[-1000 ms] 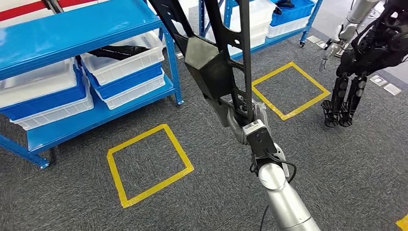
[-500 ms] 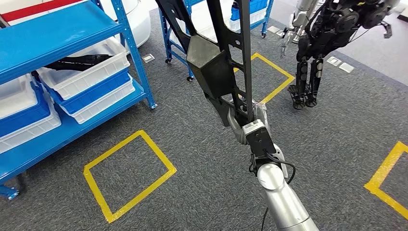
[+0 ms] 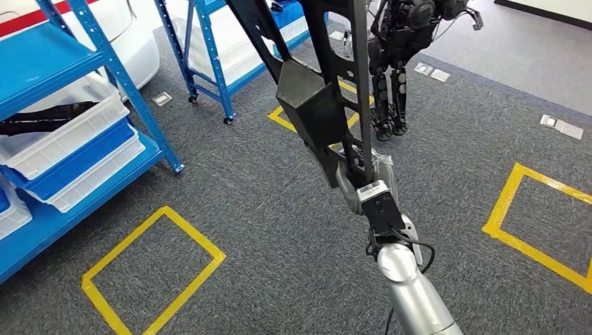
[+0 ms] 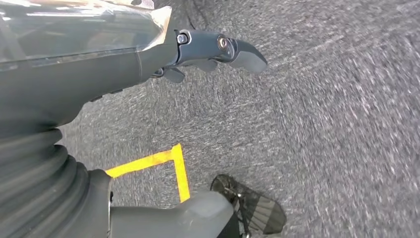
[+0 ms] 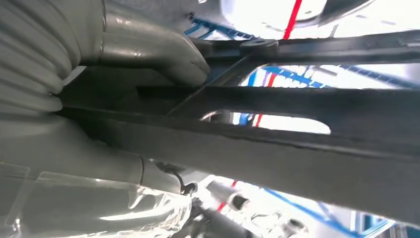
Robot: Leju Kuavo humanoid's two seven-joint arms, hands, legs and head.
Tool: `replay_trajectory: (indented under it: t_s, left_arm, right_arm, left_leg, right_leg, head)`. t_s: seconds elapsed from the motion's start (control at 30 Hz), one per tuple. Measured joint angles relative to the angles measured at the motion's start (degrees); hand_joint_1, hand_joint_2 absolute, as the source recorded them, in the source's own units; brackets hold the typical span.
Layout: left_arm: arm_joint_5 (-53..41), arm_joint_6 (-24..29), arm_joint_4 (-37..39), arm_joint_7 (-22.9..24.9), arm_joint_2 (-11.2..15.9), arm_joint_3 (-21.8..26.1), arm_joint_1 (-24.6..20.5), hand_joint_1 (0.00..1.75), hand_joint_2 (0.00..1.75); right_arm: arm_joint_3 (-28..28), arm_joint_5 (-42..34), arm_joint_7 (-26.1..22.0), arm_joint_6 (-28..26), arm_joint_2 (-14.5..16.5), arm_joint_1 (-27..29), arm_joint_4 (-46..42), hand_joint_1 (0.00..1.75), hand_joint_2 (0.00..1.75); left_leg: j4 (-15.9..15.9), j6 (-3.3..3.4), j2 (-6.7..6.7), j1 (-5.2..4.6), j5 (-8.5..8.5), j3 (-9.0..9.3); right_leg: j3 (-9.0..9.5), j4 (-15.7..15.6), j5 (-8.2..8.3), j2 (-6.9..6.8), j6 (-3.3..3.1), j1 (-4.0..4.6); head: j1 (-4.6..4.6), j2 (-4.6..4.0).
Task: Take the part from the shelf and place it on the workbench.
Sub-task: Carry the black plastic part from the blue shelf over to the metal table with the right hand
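Observation:
The part (image 3: pixel 314 98) is a long black frame of bars with a boxy block in its middle. It rises steeply from my right hand (image 3: pixel 359 174), which grips its lower end in the centre of the head view. In the right wrist view the part's dark bars (image 5: pixel 297 148) run across the picture, and the grey thumb (image 5: pixel 148 47) of my right hand presses on them. My left hand (image 4: pixel 124 59) hangs over the grey carpet with its fingers (image 4: pixel 223 47) apart and nothing in it.
A blue shelf (image 3: pixel 42 63) with white and blue bins (image 3: pixel 63 139) stands at the left, one bin holding another black part (image 3: pixel 42 117). A second blue rack (image 3: pixel 209 70) stands behind it. Yellow tape squares (image 3: pixel 150 269) mark the carpet. Another dark robot (image 3: pixel 398 42) stands at the back.
The whole picture has slid to the left, so the camera has turned right, away from the shelf. The part stays gripped in my right hand in the same pose.

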Motion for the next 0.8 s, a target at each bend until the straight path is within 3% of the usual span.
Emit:
replay_trajectory:
  t_s: [0.03, 0.1, 0.13, 0.17, 0.2, 0.23, 0.3, 0.37, 0.4, 0.47, 0.53, 0.6, 0.67, 0.7, 0.73, 0.8]
  left_arm:
    - [0.00, 0.02, 0.01, 0.07, 0.00, 0.00, 0.01, 0.00, 1.75]
    - [0.02, 0.07, 0.02, 0.17, 0.06, 0.02, 0.10, 0.00, 1.75]
    - [0.04, 0.14, 0.02, 0.23, 0.10, 0.03, 0.18, 0.00, 1.75]
    - [0.07, 0.23, 0.02, 0.30, 0.13, 0.05, 0.25, 0.00, 1.75]
    - [0.11, 0.34, 0.02, 0.36, 0.13, 0.06, 0.30, 0.00, 1.75]
    - [0.15, 0.44, 0.02, 0.40, 0.13, 0.07, 0.32, 0.00, 1.75]
    - [0.23, 0.55, 0.01, 0.46, 0.19, 0.07, 0.31, 0.00, 1.75]
    - [0.33, 0.62, 0.01, 0.52, 0.23, 0.07, 0.30, 0.00, 1.75]
    - [0.41, 0.66, 0.02, 0.56, 0.24, 0.08, 0.29, 0.00, 1.75]
    - [0.51, 0.75, 0.01, 0.61, 0.11, 0.09, 0.24, 0.00, 1.75]
    - [0.55, 0.86, 0.00, 0.61, -0.03, 0.09, 0.20, 0.00, 1.75]
    - [0.62, 0.96, 0.00, 0.61, -0.05, 0.13, 0.29, 0.00, 1.75]
    - [0.81, 1.03, 0.01, 0.61, -0.05, 0.23, 0.39, 0.00, 1.75]
    - [0.93, 1.06, 0.02, 0.60, -0.08, 0.30, 0.40, 0.00, 1.75]
    - [1.02, 1.07, 0.02, 0.59, -0.13, 0.37, 0.38, 0.00, 1.75]
    - [1.11, 1.08, 0.01, 0.57, -0.24, 0.47, 0.35, 0.00, 1.75]
  right_arm:
    - [-0.02, 0.00, 0.03, -0.04, 0.04, 0.11, -0.11, 1.75, 1.75]
    - [-0.03, 0.00, 0.06, -0.06, 0.21, 0.26, -0.22, 1.75, 1.75]
    - [-0.03, -0.01, 0.08, 0.03, 0.29, 0.31, -0.21, 1.75, 1.75]
    - [-0.02, -0.01, 0.10, 0.12, 0.33, 0.35, -0.18, 1.75, 1.75]
    - [-0.02, -0.02, 0.13, 0.23, 0.34, 0.38, -0.14, 1.75, 1.75]
    - [-0.02, -0.02, 0.15, 0.33, 0.36, 0.37, -0.10, 1.75, 1.75]
    - [-0.02, -0.02, 0.14, 0.40, 0.49, 0.21, -0.03, 1.75, 1.75]
    - [-0.02, -0.02, 0.13, 0.44, 0.69, -0.09, 0.04, 1.75, 1.75]
    - [-0.02, -0.02, 0.13, 0.49, 0.77, -0.21, 0.09, 1.75, 1.75]
    - [-0.04, -0.02, 0.13, 0.57, 0.79, -0.35, 0.16, 1.75, 1.75]
    - [-0.04, -0.01, 0.13, 0.63, 0.74, -0.63, 0.24, 1.75, 1.75]
    - [0.01, 0.00, 0.11, 0.78, 0.76, -0.96, 0.39, 1.75, 1.75]
    - [0.04, 0.01, 0.10, 1.10, 0.81, -1.10, 0.68, 1.75, 1.75]
    - [0.05, 0.07, 0.10, 1.31, 0.83, -1.16, 0.87, 1.75, 1.75]
    - [0.05, 0.14, 0.10, 1.51, 0.84, -1.31, 1.08, 1.75, 1.75]
    - [0.07, 0.33, 0.10, 1.82, 0.91, -1.81, 1.34, 1.75, 1.75]
  left_leg:
    - [2.29, -0.06, -1.53, 0.11, -1.75, -0.96]
    - [10.12, 0.08, -4.33, 0.07, -6.24, -4.44]
    - [13.77, 0.23, -4.82, -0.02, -7.69, -6.20]
    - [15.85, 0.47, -5.03, -0.11, -8.05, -7.27]
    - [15.59, 0.81, -5.15, -0.18, -7.17, -7.23]
    - [13.21, 1.22, -5.36, -0.27, -5.39, -6.13]
    - [5.55, 2.15, -7.26, -0.41, -1.63, -2.38]
    - [1.06, 2.51, -8.72, -0.69, -0.17, -0.24]
    - [0.63, 2.54, -8.68, -0.91, -0.21, -0.08]
    - [0.11, 2.83, -7.35, -1.13, 0.44, 0.01]
    - [-0.66, 3.38, -5.94, -1.05, 1.29, 0.05]
    - [-0.93, 3.73, -4.45, -1.17, 1.67, -0.20]
    - [-0.91, 3.81, -2.88, -1.31, 1.73, -0.46]
    - [-0.89, 3.79, -2.13, -1.32, 1.74, -0.51]
    - [-0.88, 3.76, -1.38, -1.32, 1.73, -0.49]
    - [-0.80, 3.51, -0.03, -1.45, 1.59, -0.32]
  right_leg:
    - [-0.07, -0.04, 0.17, 0.59, -0.41, -0.11]
    - [-0.36, -0.03, 0.43, 1.74, -1.00, 0.27]
    - [-0.48, -0.01, 0.54, 2.39, -1.20, 0.58]
    - [-0.60, 0.00, 0.63, 3.10, -1.35, 0.88]
    - [-0.66, 0.02, 0.71, 3.82, -1.45, 1.13]
    - [-0.67, 0.03, 0.79, 4.56, -1.53, 1.32]
    - [-0.72, 0.07, 0.98, 5.85, -1.46, 1.61]
    - [-0.97, 0.13, 1.31, 6.96, -1.03, 1.70]
    - [-1.14, 0.09, 1.52, 7.45, -0.69, 1.66]
    - [-1.64, 0.08, 1.87, 7.89, 0.01, 1.61]
    - [-3.20, 2.38, 0.55, 5.77, 0.10, 1.88]
    - [-6.49, 9.35, -2.94, 2.94, -0.28, 1.82]
    - [-9.16, 16.06, -5.47, 2.07, -0.05, 1.56]
    - [-8.96, 16.62, -5.53, 1.86, 0.35, 1.46]
    - [-7.44, 14.62, -4.77, 1.49, 0.86, 1.36]
    - [-2.38, 6.34, -2.55, -0.89, 1.56, 1.24]
  head:
    - [-0.07, 0.00]
    - [-0.14, 0.00]
    - [-0.18, 0.00]
    - [-0.17, 0.00]
    - [-0.17, 0.00]
    - [-0.17, 0.00]
    - [-0.16, 0.00]
    - [-0.13, 0.00]
    - [-0.13, 0.00]
    - [-0.13, 0.00]
    - [0.03, 0.00]
    - [0.26, 0.00]
    - [0.33, 0.00]
    - [0.34, 0.00]
    - [0.35, 0.00]
    - [0.38, 0.00]
